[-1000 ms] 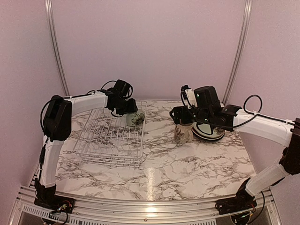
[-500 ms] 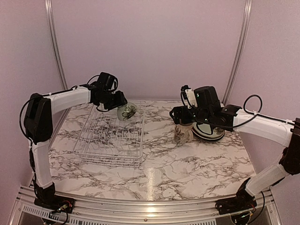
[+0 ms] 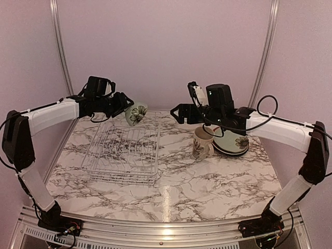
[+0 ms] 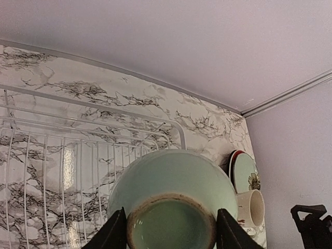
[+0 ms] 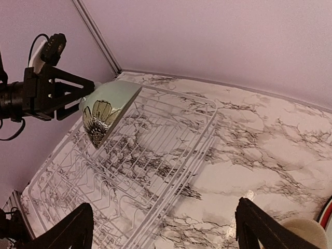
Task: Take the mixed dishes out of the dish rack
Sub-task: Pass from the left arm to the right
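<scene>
My left gripper (image 3: 127,110) is shut on the small pale green bowl (image 3: 137,114) and holds it tilted in the air over the far edge of the white wire dish rack (image 3: 122,150). In the left wrist view the bowl's foot (image 4: 174,218) sits between my fingers (image 4: 111,234). The rack holds no dishes. My right gripper (image 3: 179,113) is open and empty, in the air left of the cream floral mug (image 3: 201,143). The mug stands on the table beside the pale green plate (image 3: 234,139), which lies on the cream plate (image 3: 227,152).
In the right wrist view the rack (image 5: 155,150) lies ahead of my open fingers (image 5: 67,233), and the bowl (image 5: 106,111) hangs at the upper left. The marble table (image 3: 207,187) ends at a metal rail in front. Pale walls stand close behind and to both sides.
My left gripper has lifted the bowl up and to the left, out of the rack. My right gripper has risen and moved left, away from the mug.
</scene>
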`<state>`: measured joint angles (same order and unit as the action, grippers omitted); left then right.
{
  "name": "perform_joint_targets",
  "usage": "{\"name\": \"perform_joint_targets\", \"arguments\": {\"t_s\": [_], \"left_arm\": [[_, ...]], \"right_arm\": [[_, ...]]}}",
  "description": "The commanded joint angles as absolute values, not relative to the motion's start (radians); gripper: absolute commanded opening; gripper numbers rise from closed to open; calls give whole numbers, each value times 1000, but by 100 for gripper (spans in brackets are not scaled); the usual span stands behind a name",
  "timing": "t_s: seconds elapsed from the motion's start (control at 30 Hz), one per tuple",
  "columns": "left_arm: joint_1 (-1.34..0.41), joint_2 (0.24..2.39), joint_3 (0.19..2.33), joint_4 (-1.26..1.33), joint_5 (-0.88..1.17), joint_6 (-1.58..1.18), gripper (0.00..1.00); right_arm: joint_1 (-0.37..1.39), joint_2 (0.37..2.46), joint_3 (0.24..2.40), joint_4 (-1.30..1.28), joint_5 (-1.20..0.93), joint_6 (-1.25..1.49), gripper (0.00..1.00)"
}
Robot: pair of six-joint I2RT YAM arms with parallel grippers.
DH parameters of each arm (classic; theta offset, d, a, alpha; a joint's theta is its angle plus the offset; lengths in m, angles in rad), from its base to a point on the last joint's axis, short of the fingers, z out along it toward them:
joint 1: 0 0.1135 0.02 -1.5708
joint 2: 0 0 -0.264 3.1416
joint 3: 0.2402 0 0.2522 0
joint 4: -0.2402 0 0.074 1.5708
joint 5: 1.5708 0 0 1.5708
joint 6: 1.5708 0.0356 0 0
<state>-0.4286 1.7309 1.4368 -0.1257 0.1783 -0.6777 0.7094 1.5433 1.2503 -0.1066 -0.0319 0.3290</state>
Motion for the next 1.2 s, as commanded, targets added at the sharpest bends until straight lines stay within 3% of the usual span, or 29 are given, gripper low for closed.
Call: {"name": "perform_joint_targets", "arguments": {"t_s": [0.0, 0.27, 0.5, 0.97, 1.17], "left_arm": [[-423, 1651, 1380, 99, 298, -791, 32], [-423, 1614, 1262, 297, 377, -938, 31], [-432, 1606, 1196, 373, 390, -991, 31], [-483, 1572, 1128, 463, 410, -1025, 30], [-503, 1554, 1106, 474, 411, -1016, 30]], "right_arm": [[721, 1641, 1359, 56, -231, 465, 92], [723, 1833, 1384, 490, -517, 789, 90], [735, 1934, 1437, 603, -568, 873, 85], [737, 2040, 1489, 703, -609, 978, 45], [737, 2025, 1476, 746, -613, 994, 7]]}}
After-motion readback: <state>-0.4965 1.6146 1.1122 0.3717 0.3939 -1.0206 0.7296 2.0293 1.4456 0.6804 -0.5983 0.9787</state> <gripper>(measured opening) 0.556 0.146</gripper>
